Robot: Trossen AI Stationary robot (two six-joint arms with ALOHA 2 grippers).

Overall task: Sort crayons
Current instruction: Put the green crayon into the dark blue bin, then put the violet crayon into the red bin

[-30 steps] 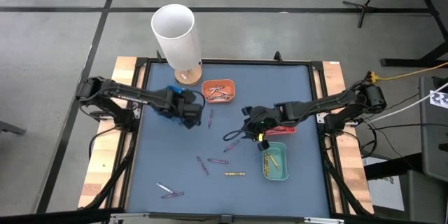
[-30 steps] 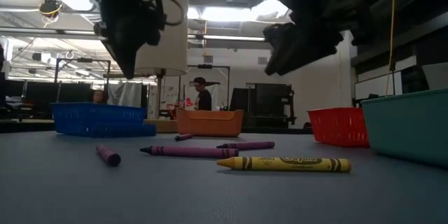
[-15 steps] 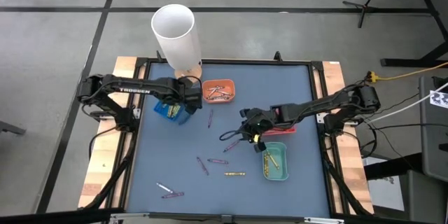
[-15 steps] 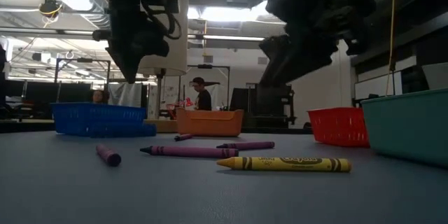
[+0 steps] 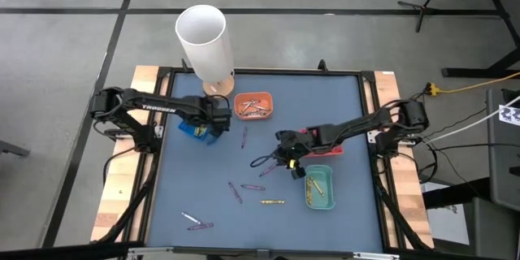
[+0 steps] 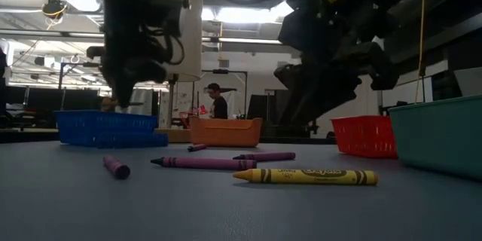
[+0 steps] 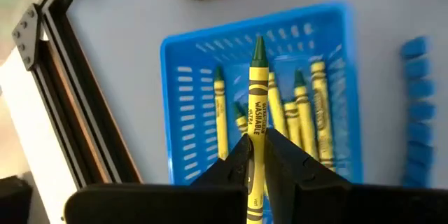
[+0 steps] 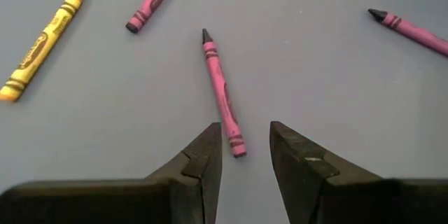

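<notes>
1. Left gripper (image 7: 257, 159) is clamped on a yellow crayon (image 7: 257, 105), hanging right above the blue tray (image 7: 173, 119). Tip points out over the tray. Judgement: drop-off step, release not yet made.
2. Blue tray directly under it already holds several yellow crayons; this one belongs with them.
3. Right gripper (image 8: 245, 147) has jaws parted, holding nothing, with the butt end of a magenta crayon (image 8: 222, 94) just ahead of the gap. Looks lined up for the next pick.
4. Near that gripper on the mat: another magenta crayon (image 8: 154, 0), a third one (image 8: 409, 28) off to the other side, and a loose yellow-orange crayon (image 8: 40, 42).
5. Green tray (image 5: 320, 203) just beside the right gripper has a few yellowish sticks in it; the red tray (image 5: 323, 149) sits mostly under that arm, contents hidden.
6. Orange tray (image 5: 253, 115), between the two grippers toward the far edge, holds a handful of crayons; colours too small to tell.
7. Farthest from both: a few more strays (image 5: 197, 223) near the front edge.
8. Judgement: roughly past halfway; around seven loose crayons left on the mat.
</notes>
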